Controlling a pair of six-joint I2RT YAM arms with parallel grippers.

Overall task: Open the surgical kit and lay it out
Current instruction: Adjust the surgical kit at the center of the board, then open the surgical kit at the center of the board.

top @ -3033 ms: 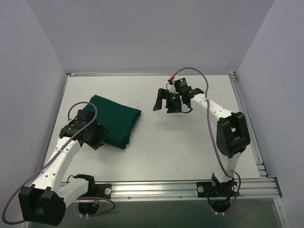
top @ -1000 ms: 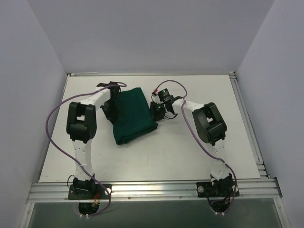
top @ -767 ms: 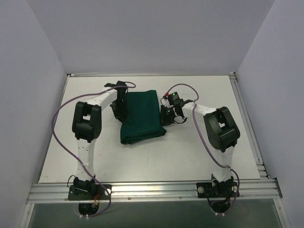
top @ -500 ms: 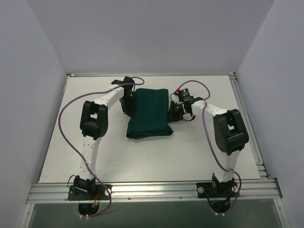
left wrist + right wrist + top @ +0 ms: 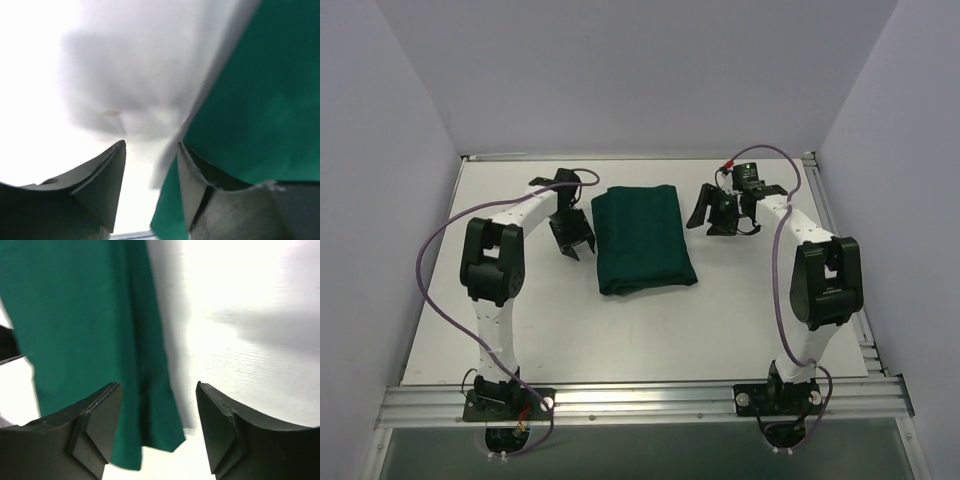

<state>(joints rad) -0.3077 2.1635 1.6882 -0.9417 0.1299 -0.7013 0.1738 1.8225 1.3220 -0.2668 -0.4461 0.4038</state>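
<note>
Left hand and right hand now off green wrap, both open; contents hidden.

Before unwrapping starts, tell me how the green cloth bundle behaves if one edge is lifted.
Probably floppy: the green cloth bundle shows soft folded layers, so one edge would likely peel up alone. Lying flat, it seems unlikely to roll.

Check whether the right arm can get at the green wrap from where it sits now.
Probably yes. The right gripper is open just beside the green wrap, its jaws empty, with only bare table between them and nothing in the way.
</note>
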